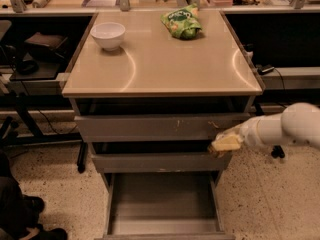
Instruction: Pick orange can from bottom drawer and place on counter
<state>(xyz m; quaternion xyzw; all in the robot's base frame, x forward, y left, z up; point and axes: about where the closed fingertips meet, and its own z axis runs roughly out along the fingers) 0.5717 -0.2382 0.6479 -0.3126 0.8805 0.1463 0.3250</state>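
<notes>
The bottom drawer [162, 199] is pulled open, and its flat grey floor shows nothing on it. My gripper [222, 145] is at the cabinet's right front corner, level with the middle drawer and below the counter [165, 64]. It is shut on a small orange-brown thing, the orange can [215, 150], which is mostly hidden by the pale fingers [227, 142]. My white arm [285, 129] reaches in from the right.
A white bowl [108, 35] stands at the counter's back left and a green snack bag [182, 22] at the back middle. The two upper drawers [160, 126] are nearly shut. Black shelving flanks the cabinet. A dark shape [20, 209] is on the floor at left.
</notes>
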